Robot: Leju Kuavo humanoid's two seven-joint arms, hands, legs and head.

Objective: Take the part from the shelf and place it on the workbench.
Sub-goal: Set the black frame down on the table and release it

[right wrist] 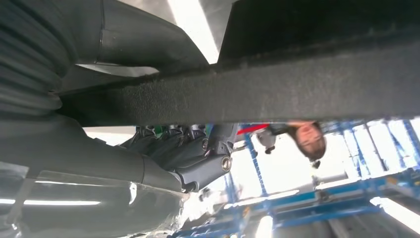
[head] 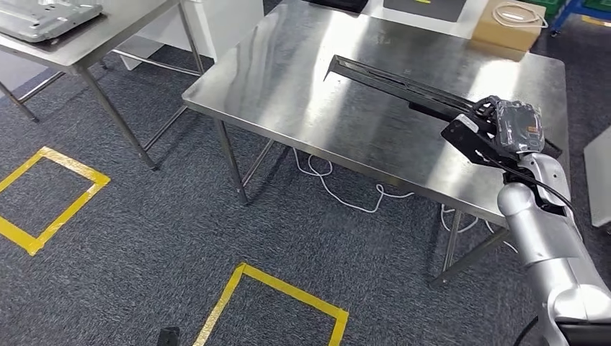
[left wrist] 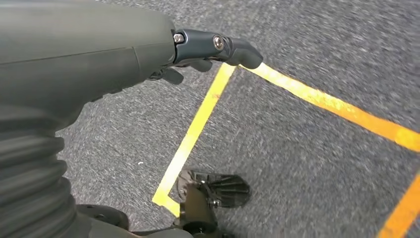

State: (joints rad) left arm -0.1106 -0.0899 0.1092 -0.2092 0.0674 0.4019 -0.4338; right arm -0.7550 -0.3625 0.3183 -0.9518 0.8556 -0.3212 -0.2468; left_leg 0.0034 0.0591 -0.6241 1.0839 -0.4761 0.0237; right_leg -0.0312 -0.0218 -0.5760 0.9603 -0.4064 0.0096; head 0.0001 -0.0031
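While the right hand [head: 504, 124] is gripping one end of the part [head: 393, 83], I am reading the long black part as lying across the workbench [head: 288, 86], its far end pointing toward the bench's middle and its held end at the bench's near right corner. From the head view I cannot tell whether the part is touching the bench top or sitting just above it. In the right wrist view I am seeing the fingers [right wrist: 198, 158] curled under the dark bar [right wrist: 247, 94] of the part, with the thumb cover on the other side, so the hand is clamped on it.

I am seeing the left hand [left wrist: 208, 49] hanging over grey carpet [left wrist: 322, 173], near a yellow tape line [left wrist: 193, 134]; its fingers are open with nothing between them.

Left of the workbench a second table [head: 79, 50] is carrying a metal tray [head: 43, 18]. Behind the workbench a cardboard box [head: 504, 32] is standing with a white cable [head: 519, 14] on top. White cables [head: 339, 191] are trailing on the floor under the workbench.
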